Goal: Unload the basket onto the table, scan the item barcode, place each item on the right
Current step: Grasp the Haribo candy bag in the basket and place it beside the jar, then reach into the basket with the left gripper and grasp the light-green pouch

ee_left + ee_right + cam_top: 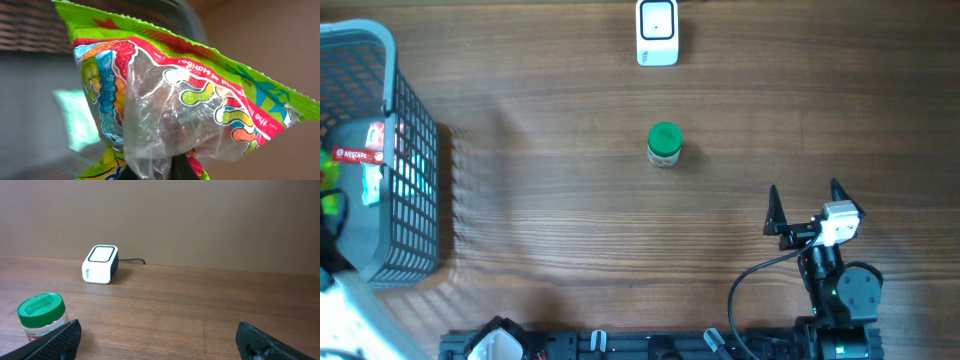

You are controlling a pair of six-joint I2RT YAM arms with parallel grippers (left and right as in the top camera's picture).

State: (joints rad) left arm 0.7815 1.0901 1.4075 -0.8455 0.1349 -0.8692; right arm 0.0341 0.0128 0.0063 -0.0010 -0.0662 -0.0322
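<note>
Honestly, the left gripper (pixel 156 172) is only pinching the gummy bag (pixel 175 100) by a thin bit of slick wrapper over the basket (pixel 417 180) at the left edge of the table (pixel 570 230) (right gripper (pixel 804 190) sits spread wide), so it might slip or crumple before reaching the scanner (pixel 657 33) at the far edge.

Surfaces: mostly plastic, on a wood top.
Candy bag (pixel 175 100): glossy, crinkled plastic film w/ clear window. Table (pixel 570 200): wood grain, smooth, low sheen. Basket (pixel 415 150): grey plastic mesh, matt. Scanner (pixel 657 32): white plastic, smooth, slight gloss. Jar (pixel 664 143): green plastic lid, see-through body. Right gripper (pixel 804 190): black plastic, matt.
</note>
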